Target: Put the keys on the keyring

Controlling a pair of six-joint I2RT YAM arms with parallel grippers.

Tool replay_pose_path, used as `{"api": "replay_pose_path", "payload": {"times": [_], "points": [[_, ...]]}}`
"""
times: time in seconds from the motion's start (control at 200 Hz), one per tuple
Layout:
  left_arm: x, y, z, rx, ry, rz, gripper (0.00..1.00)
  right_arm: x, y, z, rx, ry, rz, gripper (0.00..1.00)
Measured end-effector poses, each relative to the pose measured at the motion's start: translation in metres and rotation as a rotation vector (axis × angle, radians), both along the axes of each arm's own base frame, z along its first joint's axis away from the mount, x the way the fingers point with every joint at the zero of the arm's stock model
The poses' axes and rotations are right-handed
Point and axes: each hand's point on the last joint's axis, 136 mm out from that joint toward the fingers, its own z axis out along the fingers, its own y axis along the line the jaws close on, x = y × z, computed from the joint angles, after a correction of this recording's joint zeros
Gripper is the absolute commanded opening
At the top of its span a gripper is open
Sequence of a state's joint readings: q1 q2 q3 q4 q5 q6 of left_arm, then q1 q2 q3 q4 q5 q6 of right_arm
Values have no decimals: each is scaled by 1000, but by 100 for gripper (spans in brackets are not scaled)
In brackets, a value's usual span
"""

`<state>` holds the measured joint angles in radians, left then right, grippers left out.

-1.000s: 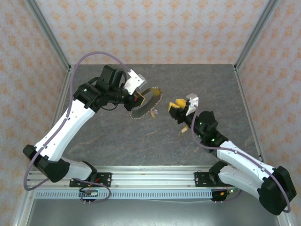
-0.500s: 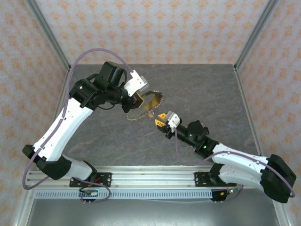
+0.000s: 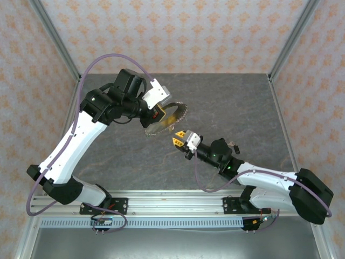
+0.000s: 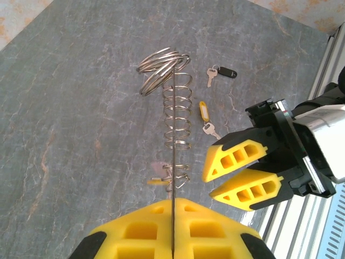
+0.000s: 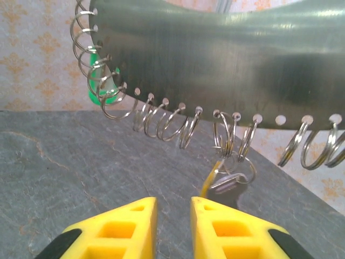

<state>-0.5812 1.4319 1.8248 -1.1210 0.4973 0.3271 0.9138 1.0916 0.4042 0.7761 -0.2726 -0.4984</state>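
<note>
Steel keyring [image 3: 171, 118], pinched edge-on in your left gripper [image 3: 158, 114] above the middle of the tabletop [image 3: 226, 97]; your right gripper [image 3: 177, 139], jaws barely parted and empty, could nudge it askew, shedding the hung key [image 5: 229, 182].

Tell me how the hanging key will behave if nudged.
Likely swings freely: the key dangles from a loose split ring on the keyring. Probably light and slippery: it's small, flat, shiny metal, so the right gripper may knock it aside.
</note>
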Motion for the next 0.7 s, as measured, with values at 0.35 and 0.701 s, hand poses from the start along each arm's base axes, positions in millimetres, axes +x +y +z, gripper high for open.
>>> {"api": "replay_pose_path", "payload": {"times": [0.35, 0.701], "points": [[-3, -2, -7, 33, 7, -23, 0, 2, 15, -1, 17, -8, 39, 19], [-2, -2, -7, 42, 0, -20, 0, 7, 19, 4, 44, -30, 30, 19]]}}
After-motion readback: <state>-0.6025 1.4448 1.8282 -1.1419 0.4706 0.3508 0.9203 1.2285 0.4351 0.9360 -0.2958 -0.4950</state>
